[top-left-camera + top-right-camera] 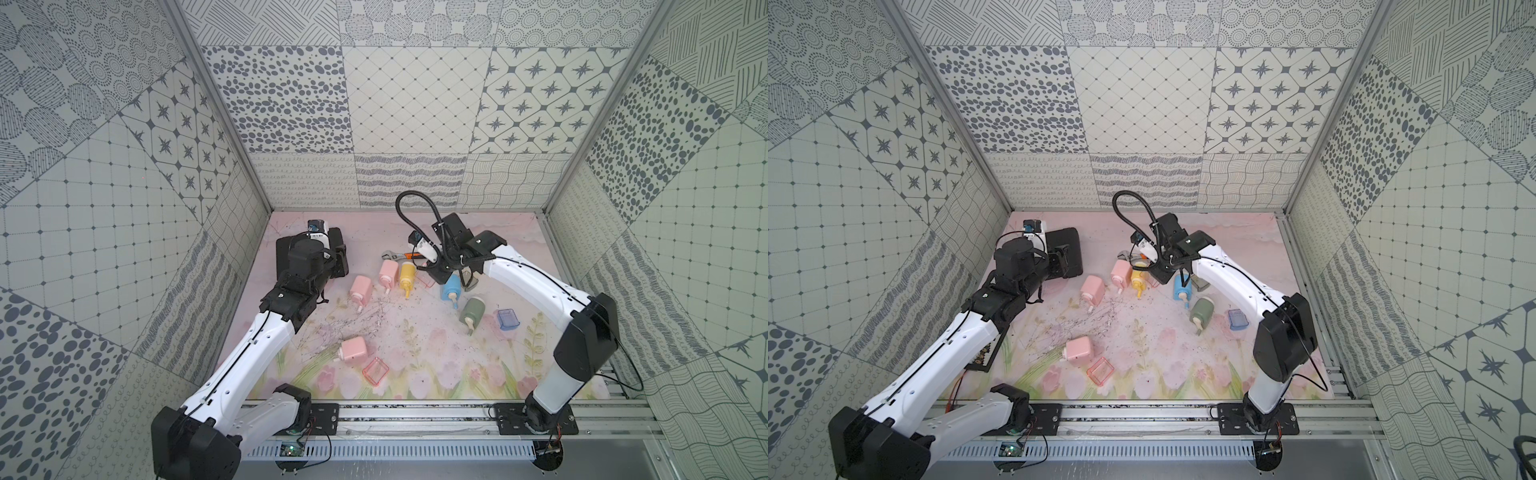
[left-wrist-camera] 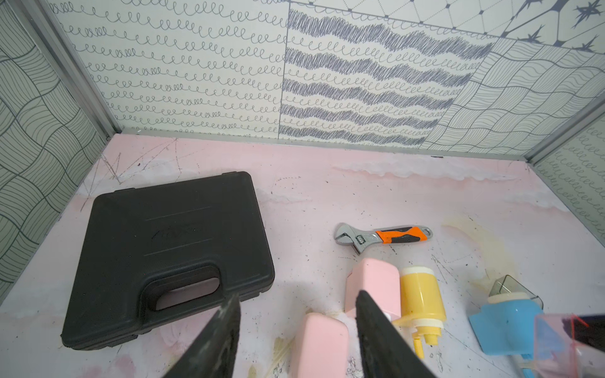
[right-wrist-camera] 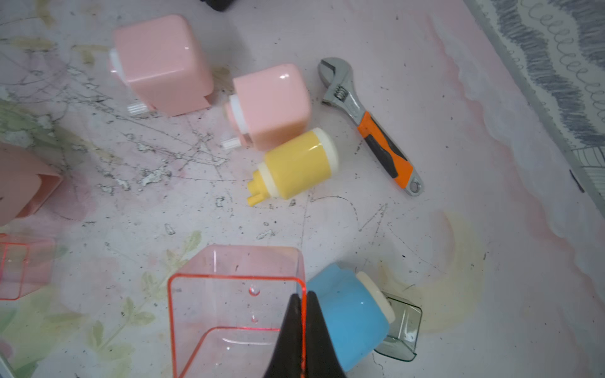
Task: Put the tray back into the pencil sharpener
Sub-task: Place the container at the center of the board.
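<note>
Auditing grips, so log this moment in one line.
right gripper: shut on pink tray | left gripper: open, empty | tray: not inserted

Scuffed floral table [image 1: 419,345], cluttered.
On it lie a black case [image 2: 167,255], wrench [image 2: 383,236], six sharpeners [image 1: 360,291], loose pink tray [image 1: 375,371], blue tray [image 1: 508,319], grey tray [image 3: 401,327].

Pencil sharpeners, qty 6: pink [image 1: 360,289], pink [image 1: 388,272], pink [image 1: 354,348], yellow [image 1: 407,274], blue [image 1: 451,286], green [image 1: 473,312]. Trays, qty 4: pink tray [image 1: 375,371], pink tray [image 3: 209,311], blue tray [image 1: 508,320], grey tray [image 3: 404,324]. Wrench [image 2: 383,235], qty 1. Black case [image 2: 163,255], qty 1. Robot arms, qty 2: L [image 1: 249,345], R [image 1: 532,274].
</note>
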